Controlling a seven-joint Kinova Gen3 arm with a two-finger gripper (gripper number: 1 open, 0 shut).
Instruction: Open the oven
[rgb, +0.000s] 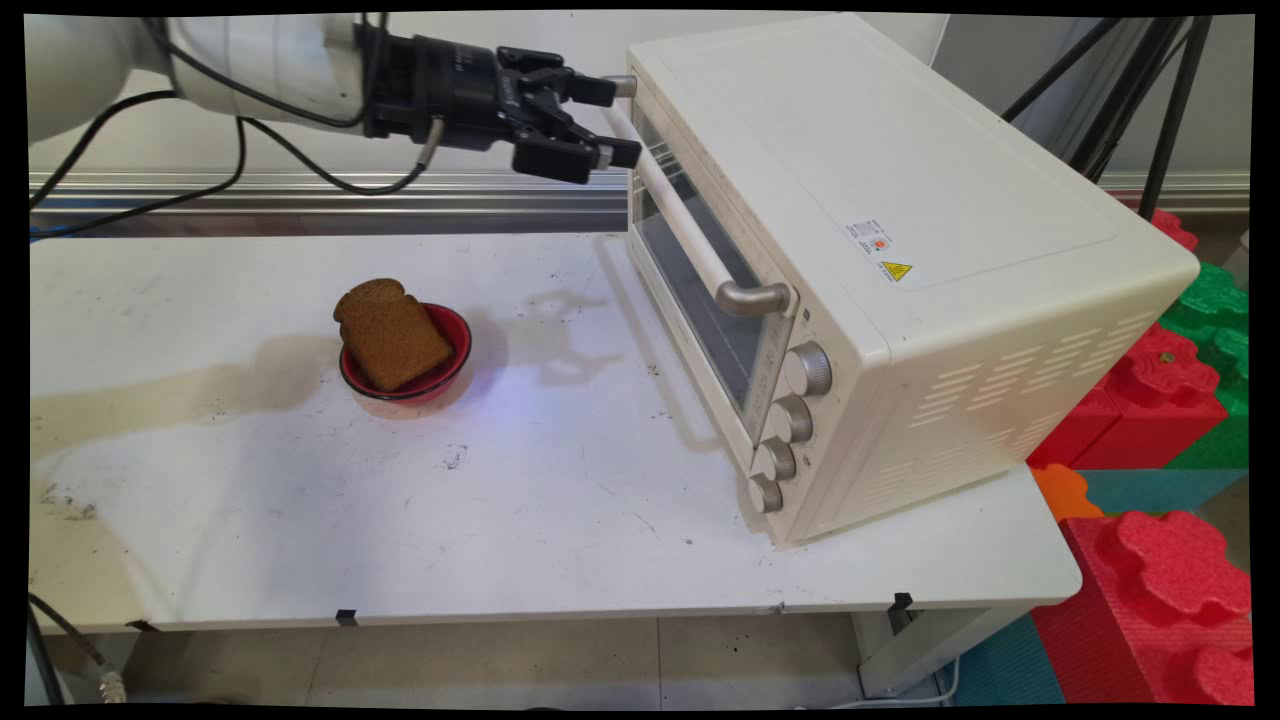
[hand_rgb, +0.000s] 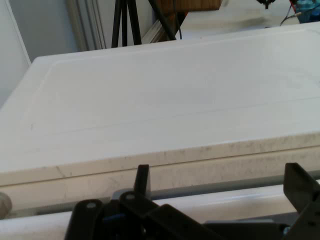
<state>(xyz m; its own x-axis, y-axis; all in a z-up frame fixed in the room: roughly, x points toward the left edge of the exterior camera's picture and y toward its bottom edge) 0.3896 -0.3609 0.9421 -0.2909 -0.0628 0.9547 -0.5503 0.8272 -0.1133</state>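
Reaching in level from the left, the gripper (rgb: 610, 122) stood at the top far end of the toaster oven (rgb: 900, 260), its fingers spread wide apart along the door handle (rgb: 690, 235) near the bar's far bracket. In the hand view one black finger (hand_rgb: 142, 180) rose across the pale bar, left of centre, and the other stood well over toward the picture's right edge, with the oven's flat top filling everything beyond; nothing was clasped between them, and whether either pad already touched the bar could not be told. The oven door looked closed, its glass flush with the front and the four knobs (rgb: 790, 420) lined up down the near side of the face.

On the white table (rgb: 500, 520), well apart from the oven, a slice of brown bread (rgb: 392, 335) leaned in a small red bowl (rgb: 455, 345), sticking up over the rim.

The likeliest trouble, by my reading, came from where the fingers sat: so close to the handle's end (not its middle), a pull there would twist the door unevenly, and the smooth round bar could slip out of a shallow hold. The oven stood unanchored and skewed on the table, so a hard tug might drag the whole box instead of swinging the door.
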